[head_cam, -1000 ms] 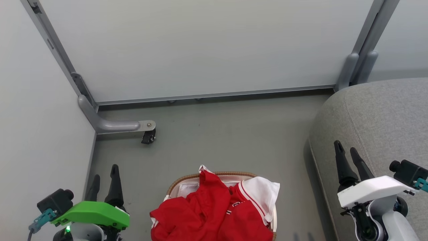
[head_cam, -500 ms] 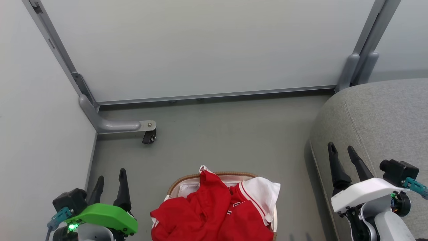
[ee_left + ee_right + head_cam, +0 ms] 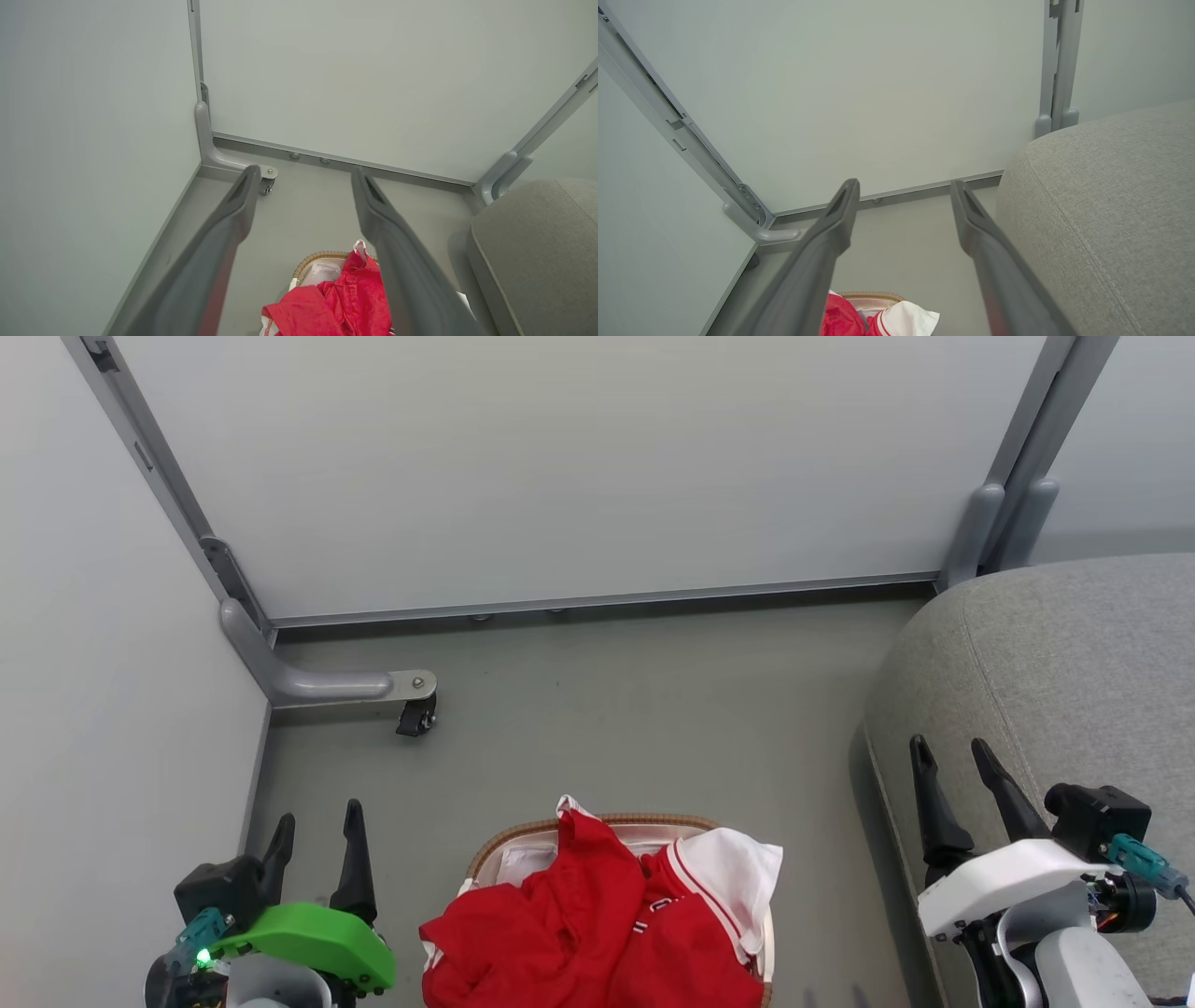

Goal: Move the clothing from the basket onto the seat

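- Basket on the floor, low in head view: red clothing heaped inside, spilling over the near rim.
- Left gripper left of basket, fingers spread, holding nothing.
- Right gripper over the seat edge, fingers apart, holding nothing.
- Seat right of basket, not touching.
- Wall panel behind.

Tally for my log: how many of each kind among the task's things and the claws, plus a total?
claws: 2, left claw and right claw, both open
basket: 1
clothing: 1 heap in the basket; the number of garments cannot be told
seat: 1
Total: 5
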### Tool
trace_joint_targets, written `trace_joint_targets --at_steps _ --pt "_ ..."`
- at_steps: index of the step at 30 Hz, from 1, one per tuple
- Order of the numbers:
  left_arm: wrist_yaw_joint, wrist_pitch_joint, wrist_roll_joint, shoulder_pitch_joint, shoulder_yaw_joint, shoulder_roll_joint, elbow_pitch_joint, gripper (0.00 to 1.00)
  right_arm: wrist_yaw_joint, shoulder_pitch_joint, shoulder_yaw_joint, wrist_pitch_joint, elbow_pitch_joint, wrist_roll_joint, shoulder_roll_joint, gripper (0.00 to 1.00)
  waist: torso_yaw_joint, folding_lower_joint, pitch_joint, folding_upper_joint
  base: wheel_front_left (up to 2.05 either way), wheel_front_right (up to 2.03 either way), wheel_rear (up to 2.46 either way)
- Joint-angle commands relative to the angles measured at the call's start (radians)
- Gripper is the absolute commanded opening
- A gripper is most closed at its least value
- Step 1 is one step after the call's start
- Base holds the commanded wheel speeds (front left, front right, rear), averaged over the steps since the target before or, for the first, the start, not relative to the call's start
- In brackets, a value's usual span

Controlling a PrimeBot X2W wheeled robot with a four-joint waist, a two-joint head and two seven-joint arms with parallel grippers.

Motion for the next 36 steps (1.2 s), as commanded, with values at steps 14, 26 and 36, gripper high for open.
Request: trace_joint_targets --at_steps 14,26,36 --pt "-0.005 -0.038 0.140 0.006 0.006 -0.008 -0.013 1.00 0.000 0.017 0.003 -0.039 0.004 -0.148 0.004 1.00 0.000 0.0000 -0.001 -0.0001 0.00 0.00 0.00" --pt "-0.013 -0.062 0.237 0.014 0.028 -0.022 -0.049 1.00 0.000 0.002 -0.014 -0.065 -0.015 -0.245 0.006 1.00 0.000 0.0000 -0.001 -0.0001 0.00 0.00 0.00" --pt "-0.020 -0.081 0.291 0.026 0.070 -0.035 -0.059 1.00 0.000 -0.003 -0.065 -0.082 -0.019 -0.274 0.006 1.00 -0.001 0.0000 0.002 -0.0001 0.00 0.00 0.00"
